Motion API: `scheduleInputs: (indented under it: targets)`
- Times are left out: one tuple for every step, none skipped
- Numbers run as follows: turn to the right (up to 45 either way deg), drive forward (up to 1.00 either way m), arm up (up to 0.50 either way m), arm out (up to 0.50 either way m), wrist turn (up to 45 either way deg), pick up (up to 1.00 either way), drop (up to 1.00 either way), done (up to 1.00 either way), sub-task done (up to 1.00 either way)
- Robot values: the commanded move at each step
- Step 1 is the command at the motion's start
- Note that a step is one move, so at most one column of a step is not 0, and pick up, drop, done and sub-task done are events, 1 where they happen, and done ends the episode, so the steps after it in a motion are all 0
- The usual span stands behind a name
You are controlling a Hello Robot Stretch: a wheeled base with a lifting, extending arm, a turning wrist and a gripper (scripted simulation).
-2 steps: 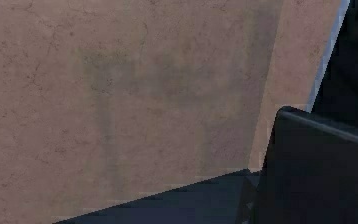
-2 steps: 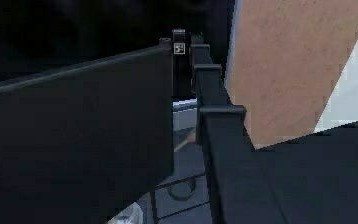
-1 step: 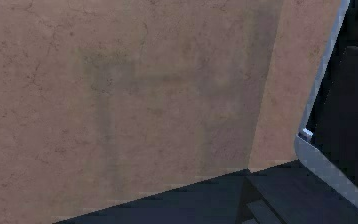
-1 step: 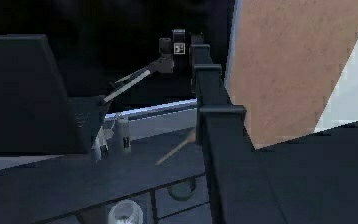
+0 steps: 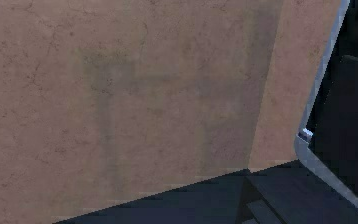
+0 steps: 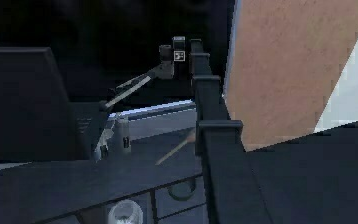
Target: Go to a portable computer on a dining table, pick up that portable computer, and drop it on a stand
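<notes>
Tan wall (image 5: 137, 90) spans the forward view, suggesting the drop-off stand is yet to be reached. Portable computer (image 6: 27, 100), a dark panel, shows at the arm side view's left. Dark arm (image 6: 219, 150) reaches out beside it, likely to lift or carry it. Tool (image 6: 112, 100) is near the computer; whether it grasps anything cannot be told.

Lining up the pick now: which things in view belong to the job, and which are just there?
Job:
- portable computer, a dark panel
- gripper, near it; cannot tell whether it holds anything
- arm

Just there:
- tan wall
- dark floor
</notes>
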Motion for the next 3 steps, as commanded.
scheduleInputs:
  targets:
    - [0.0,0.00,-0.32,0.00,0.0,0.00,0.00,0.00,0.00]
    - [0.0,0.00,0.00,0.00,0.0,0.00,1.00,0.00,0.00]
    - [0.0,0.00,0.10,0.00,0.0,0.00,0.00,0.00,0.00]
